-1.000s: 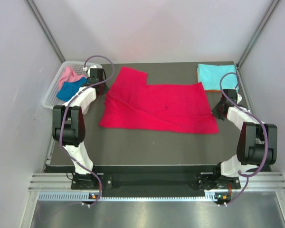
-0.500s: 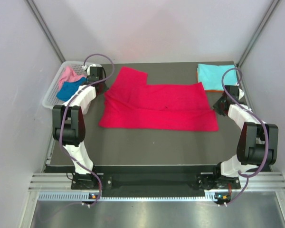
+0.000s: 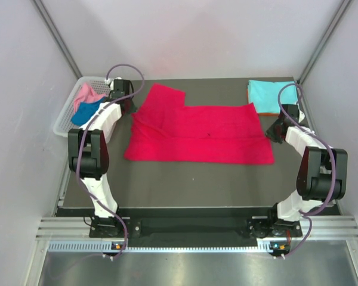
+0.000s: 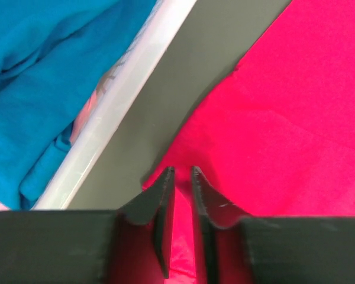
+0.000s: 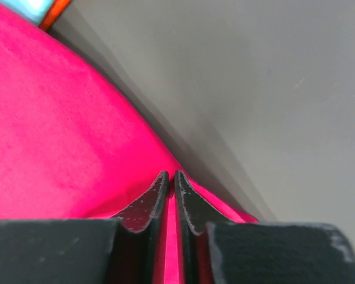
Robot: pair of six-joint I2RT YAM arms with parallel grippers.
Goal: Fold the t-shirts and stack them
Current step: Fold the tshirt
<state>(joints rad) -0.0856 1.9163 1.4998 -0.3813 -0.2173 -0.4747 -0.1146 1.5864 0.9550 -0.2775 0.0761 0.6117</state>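
The crimson t-shirt (image 3: 200, 134) lies folded on the table. Its edge sits under and to the right of the left gripper (image 4: 181, 171), whose fingers stand slightly parted with red showing in the gap. It also sits under and to the left of the right gripper (image 5: 170, 174), whose fingers are almost together on a red sliver; whether they pinch it cannot be told. The step looks like releasing the fold, so both should open fully and then rise straight up, or a snagged edge may drag the layers askew.

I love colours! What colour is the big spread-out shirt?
The shirt is crimson red; best seen in the top view.
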